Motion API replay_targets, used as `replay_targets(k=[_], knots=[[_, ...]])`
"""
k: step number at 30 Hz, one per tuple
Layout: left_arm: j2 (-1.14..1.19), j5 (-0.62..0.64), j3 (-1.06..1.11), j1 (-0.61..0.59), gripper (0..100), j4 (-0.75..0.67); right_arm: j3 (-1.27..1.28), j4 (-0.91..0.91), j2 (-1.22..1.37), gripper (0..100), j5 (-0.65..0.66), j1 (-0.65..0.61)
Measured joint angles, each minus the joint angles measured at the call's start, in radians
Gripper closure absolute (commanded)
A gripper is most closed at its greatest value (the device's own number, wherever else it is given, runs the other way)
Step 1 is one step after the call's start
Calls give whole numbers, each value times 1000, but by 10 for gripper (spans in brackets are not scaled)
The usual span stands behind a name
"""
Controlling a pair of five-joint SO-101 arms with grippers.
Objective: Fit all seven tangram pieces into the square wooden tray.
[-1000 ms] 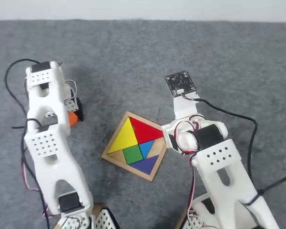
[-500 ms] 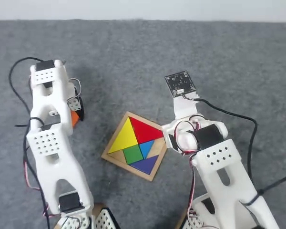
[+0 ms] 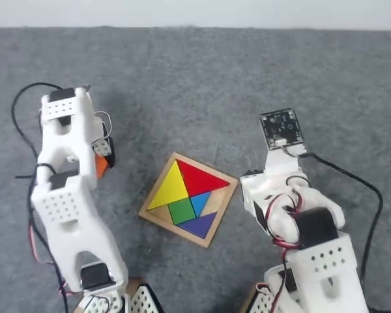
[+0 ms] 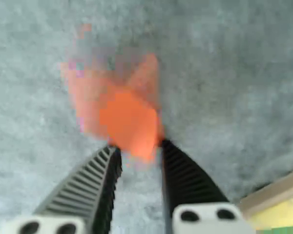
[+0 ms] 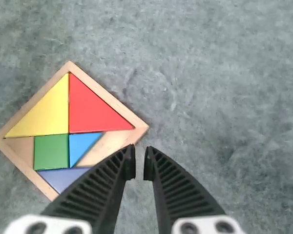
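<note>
The left gripper clamps the orange piece at its jaw tips; the right gripper, jaws together, hangs beside the tray.

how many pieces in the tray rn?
5, in the tray: yellow triangle, red triangle on the far half; green square, blue piece mid; purple piece at the near edge.
</note>
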Motion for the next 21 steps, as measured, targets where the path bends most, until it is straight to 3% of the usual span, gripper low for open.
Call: replay_targets(k=[9,15,21], knots=[[-334,-11,411,2,935,-160,83,8,-14,946,2,75],[-462,-15,522,-5,906,-181,175,8,-18,949,8,153],[-640,-11,552,-124,881,-181,236,34,-25,952,61,275]])
